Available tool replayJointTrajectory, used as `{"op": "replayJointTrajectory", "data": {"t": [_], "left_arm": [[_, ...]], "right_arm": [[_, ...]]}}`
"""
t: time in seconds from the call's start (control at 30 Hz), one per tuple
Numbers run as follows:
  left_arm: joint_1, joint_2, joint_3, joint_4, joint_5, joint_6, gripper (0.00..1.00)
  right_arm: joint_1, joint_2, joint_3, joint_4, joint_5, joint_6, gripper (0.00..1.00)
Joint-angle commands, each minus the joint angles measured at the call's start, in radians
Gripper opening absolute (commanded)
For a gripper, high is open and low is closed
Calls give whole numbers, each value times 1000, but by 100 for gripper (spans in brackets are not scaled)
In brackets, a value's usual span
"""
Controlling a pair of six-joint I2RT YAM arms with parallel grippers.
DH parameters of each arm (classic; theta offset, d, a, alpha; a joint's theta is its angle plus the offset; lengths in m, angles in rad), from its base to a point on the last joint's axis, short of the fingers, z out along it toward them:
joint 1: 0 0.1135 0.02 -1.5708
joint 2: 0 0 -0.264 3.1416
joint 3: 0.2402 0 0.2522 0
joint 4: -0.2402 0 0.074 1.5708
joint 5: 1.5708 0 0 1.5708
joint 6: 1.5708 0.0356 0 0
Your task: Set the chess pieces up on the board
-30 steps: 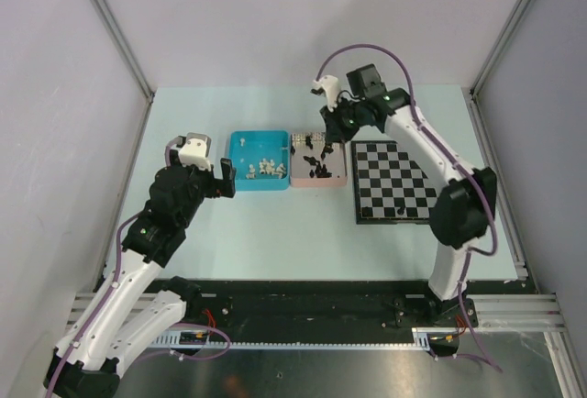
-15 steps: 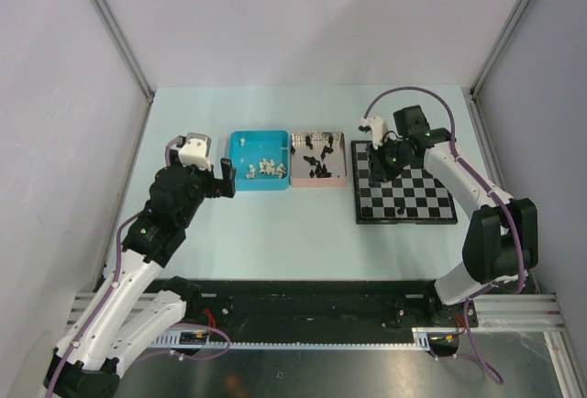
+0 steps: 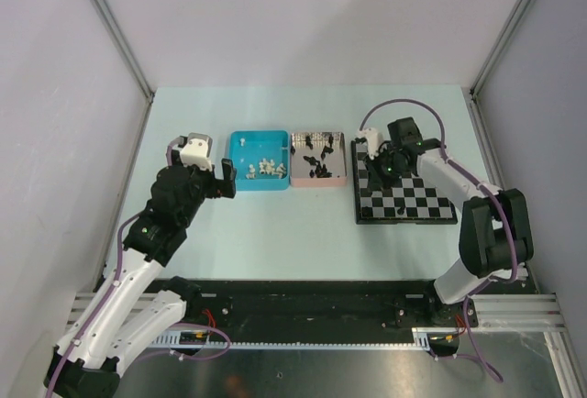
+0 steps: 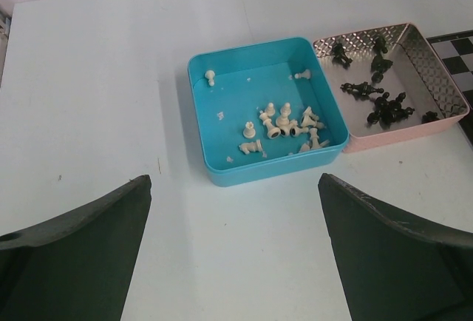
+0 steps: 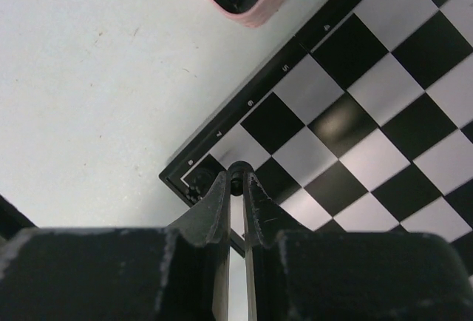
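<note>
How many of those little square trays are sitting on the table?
2. The blue tray holds white pieces. The pink tray touches its right side, holds black pieces, and sits beside the chessboard. None appear hidden.

Reaches forward and rightward with the left arm from its base, elbow bent, forearm sloping up toward the wrist. Holds the left gripper [image 3: 227, 179] level and wide open, fingers [image 4: 74, 254] spread to the lower corners of the wrist view. Raises the right arm to a high elbow, then angles the forearm back leftward, wrist pitched steeply down. Pinches the right gripper [image 3: 383, 171] almost closed, fingers [image 5: 211, 206] parallel across a thin slit, black chess piece [image 5: 236, 178] nipped at the tips.
</note>
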Motion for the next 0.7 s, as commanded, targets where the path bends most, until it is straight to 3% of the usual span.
{"op": "replayJointTrajectory", "data": {"t": [0.0,0.67], "left_arm": [[8,-3,-4,37,-6,31,100],[8,-3,-4,35,4,29,100]], "right_arm": [[46,33,1,62,38,-7,7],[97,85,-3,42,105,-23,9]]}}
